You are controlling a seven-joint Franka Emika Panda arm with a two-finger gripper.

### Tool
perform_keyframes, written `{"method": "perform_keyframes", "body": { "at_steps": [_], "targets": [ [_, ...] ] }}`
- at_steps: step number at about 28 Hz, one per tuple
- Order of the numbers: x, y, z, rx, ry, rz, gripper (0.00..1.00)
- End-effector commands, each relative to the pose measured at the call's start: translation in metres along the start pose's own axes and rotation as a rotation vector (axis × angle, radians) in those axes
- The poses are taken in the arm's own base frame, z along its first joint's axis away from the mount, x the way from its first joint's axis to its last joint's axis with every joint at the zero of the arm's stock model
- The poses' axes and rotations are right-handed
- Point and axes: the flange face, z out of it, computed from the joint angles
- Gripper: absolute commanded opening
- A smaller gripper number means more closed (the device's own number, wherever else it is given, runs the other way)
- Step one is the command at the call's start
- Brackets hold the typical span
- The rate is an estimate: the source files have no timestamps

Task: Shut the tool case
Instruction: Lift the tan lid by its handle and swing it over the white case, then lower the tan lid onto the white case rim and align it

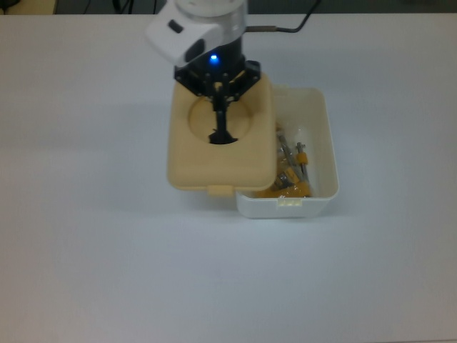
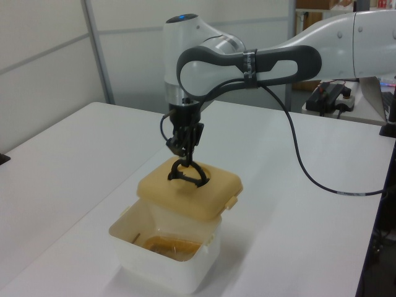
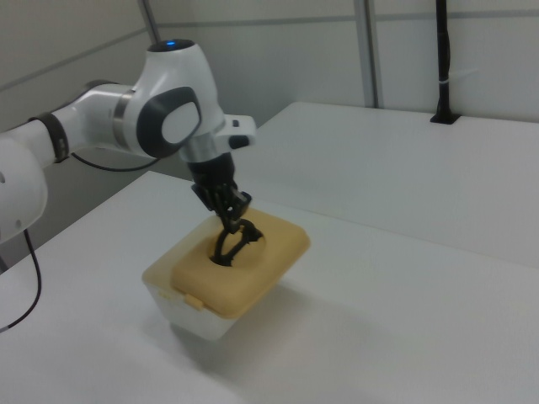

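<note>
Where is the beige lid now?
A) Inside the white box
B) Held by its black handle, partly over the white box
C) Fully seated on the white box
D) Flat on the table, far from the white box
B: the gripper holds the lid by its handle, covering part of the box.

The white arm (image 2: 260, 59) is stretched in from the left view's right, its wrist bent straight down. The gripper (image 1: 220, 125) is pointed vertically, and its black fingers (image 2: 184, 143) are seen drawn close together, clamped on a thin black handle (image 2: 185, 176). A blue light (image 1: 213, 58) is lit on the wrist.
</note>
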Motion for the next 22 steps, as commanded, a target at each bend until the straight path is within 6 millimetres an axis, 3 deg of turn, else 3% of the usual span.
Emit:
{"method": "perform_keyframes", "body": {
  "at_steps": [1, 12, 22],
  "targets": [
    [-0.007, -0.036, -0.002, 0.007, -0.022, 0.015, 0.0],
    [-0.007, -0.068, 0.007, 0.008, -0.017, 0.021, 0.0],
    [0.002, -0.083, -0.003, -0.004, 0.026, 0.016, 0.0]
  ]
}}
